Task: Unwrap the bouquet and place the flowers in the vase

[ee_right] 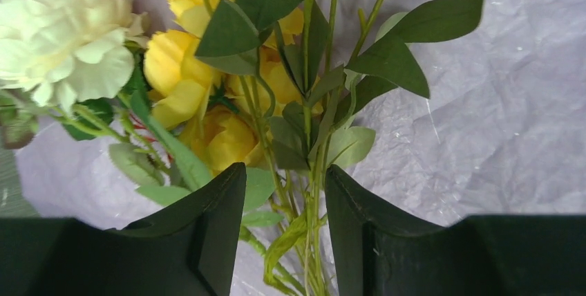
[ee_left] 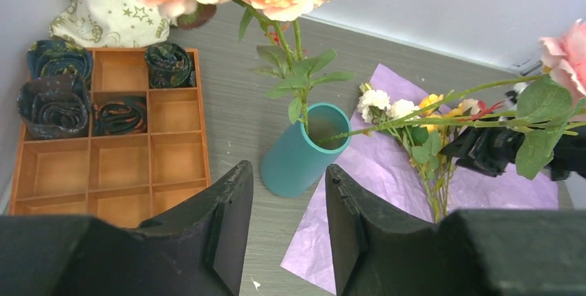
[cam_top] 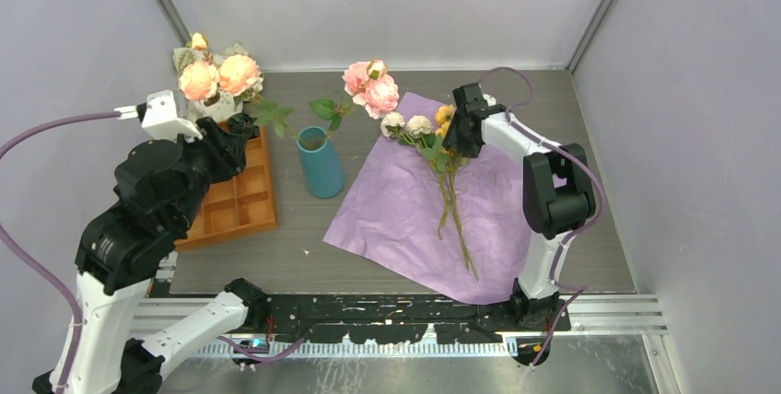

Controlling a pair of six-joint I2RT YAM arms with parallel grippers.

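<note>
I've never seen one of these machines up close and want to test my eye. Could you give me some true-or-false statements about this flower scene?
1. The teal vase stands on the purple paper. False: it stands on the grey table, between the paper and the orange tray.
2. Flower stems sit in the vase. True.
3. The right end effector straddles the stems of the yellow flowers. True.
4. Every tray compartment is empty. False: several hold dark rolled bundles.
5. The left end effector clamps the vase. False: nothing sits between its fingers.
</note>
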